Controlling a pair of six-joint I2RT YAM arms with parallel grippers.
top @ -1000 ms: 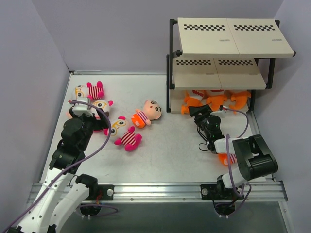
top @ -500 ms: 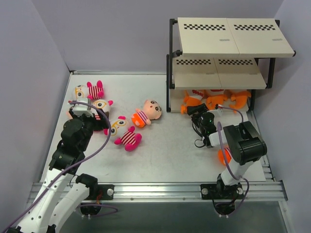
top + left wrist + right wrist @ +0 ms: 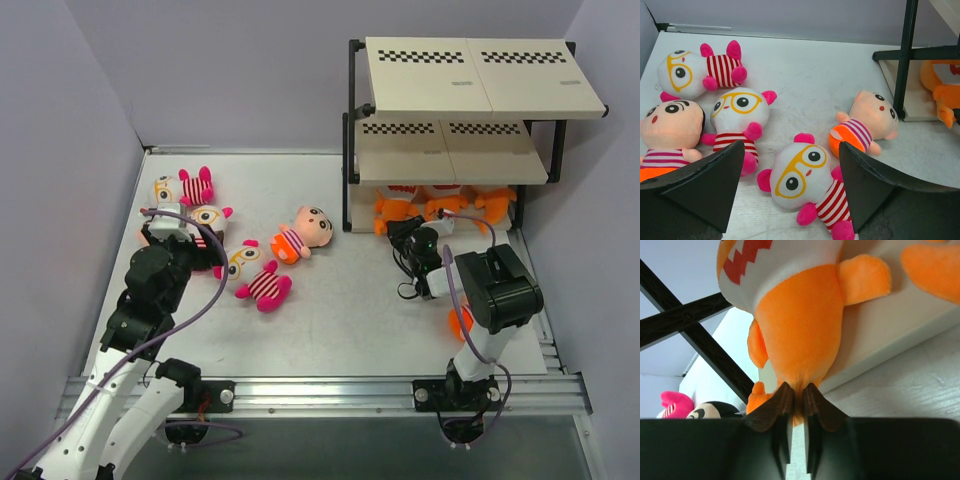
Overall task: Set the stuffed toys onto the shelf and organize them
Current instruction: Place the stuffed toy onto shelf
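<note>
The shelf point(image 3: 480, 88) stands at the back right, with three orange sharks on its bottom board. My right gripper point(image 3: 409, 236) is at the leftmost shark point(image 3: 394, 210); in the right wrist view the gripper point(image 3: 797, 392) is shut on the tail end of this shark point(image 3: 800, 315). My left gripper point(image 3: 790, 185) hangs open above a glasses toy point(image 3: 802, 172), one finger on each side of it. Two more glasses toys point(image 3: 695, 70) point(image 3: 740, 117) and two striped dolls point(image 3: 865, 125) point(image 3: 667, 132) lie around it on the table.
An orange toy point(image 3: 460, 322) lies half hidden under my right arm. The shelf's black post point(image 3: 904, 55) stands right of the dolls. Grey walls close in the table on the left, back and right. A metal rail point(image 3: 320, 390) runs along the near edge.
My right gripper has closed on the shark's tail. The right arm has drawn in toward the shelf's left end, and the left arm has stayed still.
</note>
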